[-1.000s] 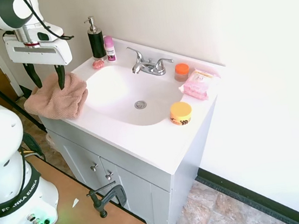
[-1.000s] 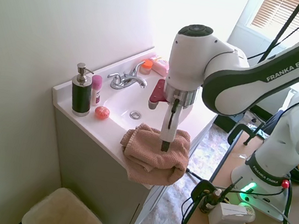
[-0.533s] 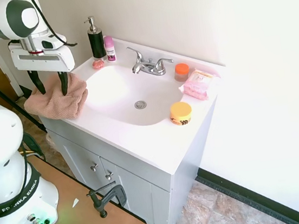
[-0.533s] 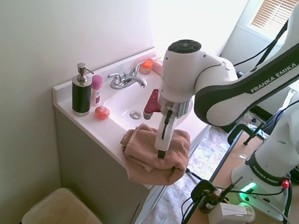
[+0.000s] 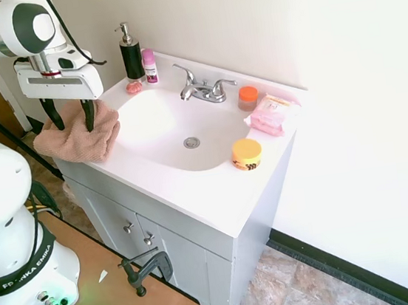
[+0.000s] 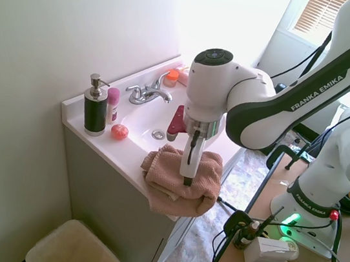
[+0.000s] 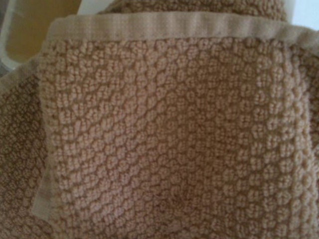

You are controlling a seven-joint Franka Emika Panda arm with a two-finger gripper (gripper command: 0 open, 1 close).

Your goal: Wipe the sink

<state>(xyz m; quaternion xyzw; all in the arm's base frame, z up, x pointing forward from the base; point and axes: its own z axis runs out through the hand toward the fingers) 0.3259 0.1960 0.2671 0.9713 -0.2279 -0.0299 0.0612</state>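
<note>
The gripper (image 5: 70,117) presses down on the towel (image 5: 76,140), fingers spread apart. The towel lies bunched on the counter corner beside the sink (image 5: 164,128).

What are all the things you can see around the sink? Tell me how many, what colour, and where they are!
Sink: one, white, in the vanity top, metal drain in the middle.
Faucet: one, chrome, behind the basin.
Towel: one, tan-pink, folded on the counter's corner, hanging over the edge.
Soap dispenser: one, black with silver pump, back corner by the wall.
Small bottle: one, pink, beside the dispenser.
Small round thing: one, pink, in front of the dispenser.
Jar: one, orange lid, beside the faucet.
Packet: one, pink, next to the jar.
Tub: one, yellow-orange, front of the counter.
Bin: one, beige liner, floor beside the vanity.
Gripper: one, white with dark fingers, open, down at the towel.
</note>
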